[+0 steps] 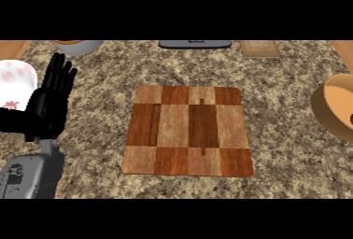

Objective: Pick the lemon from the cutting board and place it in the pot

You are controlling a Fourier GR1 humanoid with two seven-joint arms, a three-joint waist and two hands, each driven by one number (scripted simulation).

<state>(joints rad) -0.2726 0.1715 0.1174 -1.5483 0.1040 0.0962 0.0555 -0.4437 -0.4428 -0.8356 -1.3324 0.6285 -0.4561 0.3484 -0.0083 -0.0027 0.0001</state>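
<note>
The checkered wooden cutting board (187,131) lies flat in the middle of the counter, and its top is bare. No lemon shows anywhere in the head view. A tan round vessel, likely the pot (332,111), sits at the right edge, partly cut off by the view. My left hand (50,100) stands at the left with its fingers straight and pointing up, well apart from the board and holding nothing. The right hand is out of view.
A white object with pink marks (14,83) lies behind my left hand at the left edge. Along the back stand a grey bowl with something orange (78,45), a dark grey item (195,44) and a small wooden block (260,48).
</note>
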